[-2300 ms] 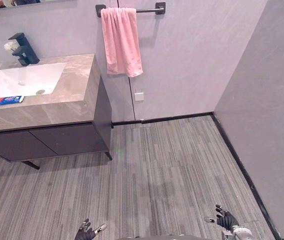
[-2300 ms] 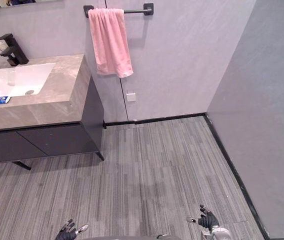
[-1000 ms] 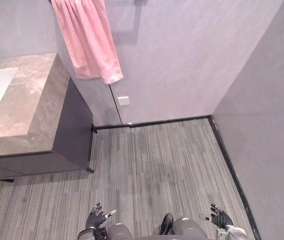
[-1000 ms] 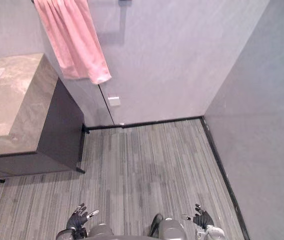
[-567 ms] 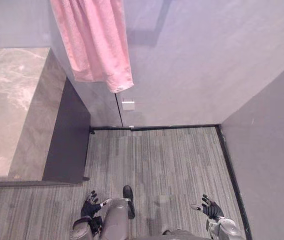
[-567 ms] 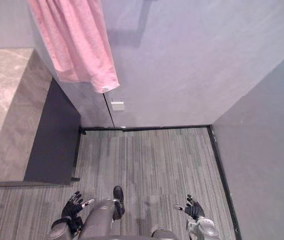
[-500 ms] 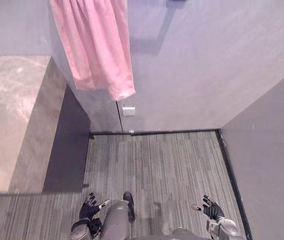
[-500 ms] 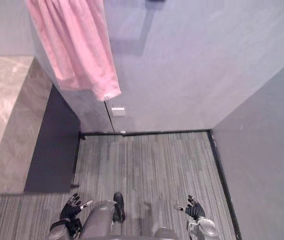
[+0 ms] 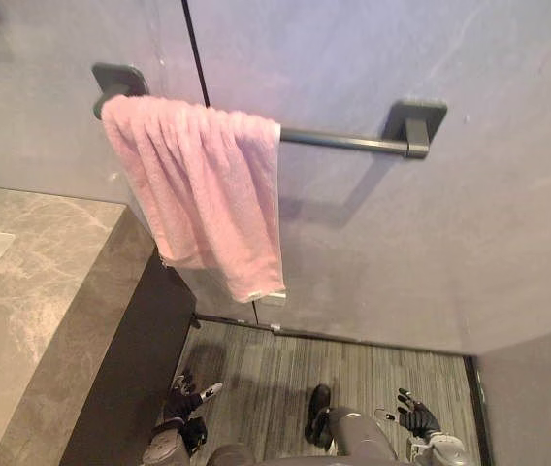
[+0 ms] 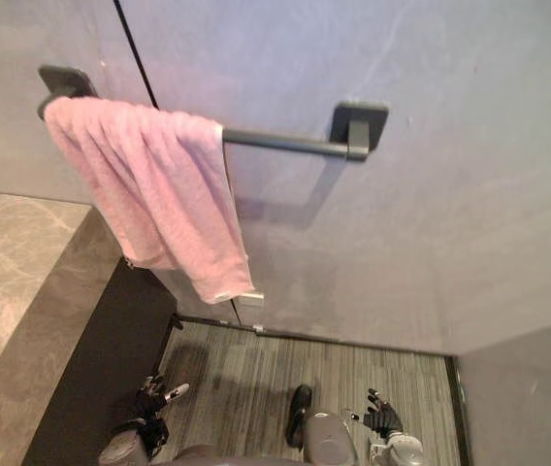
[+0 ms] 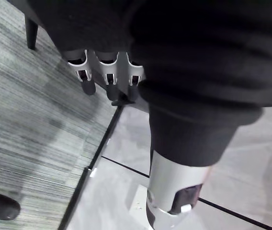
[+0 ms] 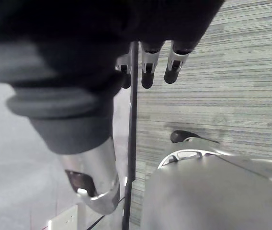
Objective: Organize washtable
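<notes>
With the left hand (image 9: 184, 399) and right hand (image 9: 417, 420) hanging low, fingers spread and empty, the marble desk (image 9: 52, 267) sits well above at the left, so a careless upswing could knock the left hand against its dark cabinet side (image 9: 140, 364).

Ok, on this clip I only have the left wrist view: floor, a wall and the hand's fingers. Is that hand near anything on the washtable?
Observer: No. The left hand hangs low over the floor beside the dark cabinet, well below the marble countertop, and holds nothing.
Operator: What is in front of the robot?
Observer: A pink towel draped over the left end of a dark wall bar.
Operator: And the other hand?
Observer: The right hand is low on the robot's right, fingers spread and empty.
</notes>
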### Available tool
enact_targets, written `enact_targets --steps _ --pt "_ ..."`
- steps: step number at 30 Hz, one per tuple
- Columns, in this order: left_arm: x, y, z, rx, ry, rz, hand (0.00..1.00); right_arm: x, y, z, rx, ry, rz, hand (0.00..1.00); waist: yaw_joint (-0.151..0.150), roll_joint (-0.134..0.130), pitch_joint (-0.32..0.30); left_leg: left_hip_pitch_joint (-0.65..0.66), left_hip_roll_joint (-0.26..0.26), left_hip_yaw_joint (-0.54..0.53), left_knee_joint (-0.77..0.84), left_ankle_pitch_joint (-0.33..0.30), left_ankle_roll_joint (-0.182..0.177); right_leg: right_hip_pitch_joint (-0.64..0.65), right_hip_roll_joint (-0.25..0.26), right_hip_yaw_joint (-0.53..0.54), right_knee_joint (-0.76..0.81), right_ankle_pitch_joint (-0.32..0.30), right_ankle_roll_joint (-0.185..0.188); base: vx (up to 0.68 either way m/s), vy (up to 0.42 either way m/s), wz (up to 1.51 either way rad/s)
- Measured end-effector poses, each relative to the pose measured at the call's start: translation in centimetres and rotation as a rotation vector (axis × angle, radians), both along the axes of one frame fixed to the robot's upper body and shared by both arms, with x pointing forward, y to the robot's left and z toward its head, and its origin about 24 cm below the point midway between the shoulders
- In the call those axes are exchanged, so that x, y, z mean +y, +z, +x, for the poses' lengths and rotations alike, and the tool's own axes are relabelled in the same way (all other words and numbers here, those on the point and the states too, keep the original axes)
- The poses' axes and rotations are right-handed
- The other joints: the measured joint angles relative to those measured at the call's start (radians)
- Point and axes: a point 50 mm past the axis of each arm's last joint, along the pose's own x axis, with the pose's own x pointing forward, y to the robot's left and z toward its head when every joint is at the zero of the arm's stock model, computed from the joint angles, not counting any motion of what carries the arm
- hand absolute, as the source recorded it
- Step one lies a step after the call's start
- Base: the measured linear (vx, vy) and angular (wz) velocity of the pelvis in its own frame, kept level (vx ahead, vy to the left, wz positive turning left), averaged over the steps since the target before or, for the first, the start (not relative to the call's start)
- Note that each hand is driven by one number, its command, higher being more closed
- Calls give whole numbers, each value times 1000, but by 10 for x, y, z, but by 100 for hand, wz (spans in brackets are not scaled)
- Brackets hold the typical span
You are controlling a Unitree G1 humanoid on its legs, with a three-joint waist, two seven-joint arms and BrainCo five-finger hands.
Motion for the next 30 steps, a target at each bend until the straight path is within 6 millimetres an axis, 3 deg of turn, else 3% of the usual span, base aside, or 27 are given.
enact_targets --steps 2,4,5,7,18,25,30 --pt "-5 -2 -3 7 -4 -20 0 -1 2 3 -19 -11 -11 0 11 -10 -9 -45 28 53 -12 -20 35 31 12 1 -39 2 3 149 -46 -7" --pt "-7 -3 -4 10 -12 -30 0 -2 6 11 -50 -24 -15 0 26 1 -20 -74 1 34 -197 -15 41 34 11 19 -64 13 13 146 33 -26" --pt "-6 -3 -5 13 -11 -28 0 -3 7 15 -59 -22 -17 0 30 9 -24 -73 -20 -5 -343 75 29 38 19 35 -77 23 20 186 99 -47" --pt "-1 -7 -15 51 -4 -20 0 5 3 10 -42 -29 6 0 25 -12 -40 -1 -63 21 -453 115 28 70 5 62 -141 60 37 227 124 -33" --pt "-3 -10 -17 69 -19 -22 0 7 -8 -12 51 -25 7 0 24 4 -59 118 -118 76 -558 121 35 133 -12 120 -201 80 57 80 77 -16" --pt "0 -10 -21 76 -15 -13 0 7 -8 -11 56 -10 3 0 23 1 -63 124 -136 64 -584 137 48 145 -16 125 -224 108 61 -76 2 1" --pt "18 23 4 -113 -50 80 0 4 -7 -11 60 21 -16 0 25 -10 -65 132 -151 46 -617 154 50 144 -35 119 -225 116 68 -101 18 5"
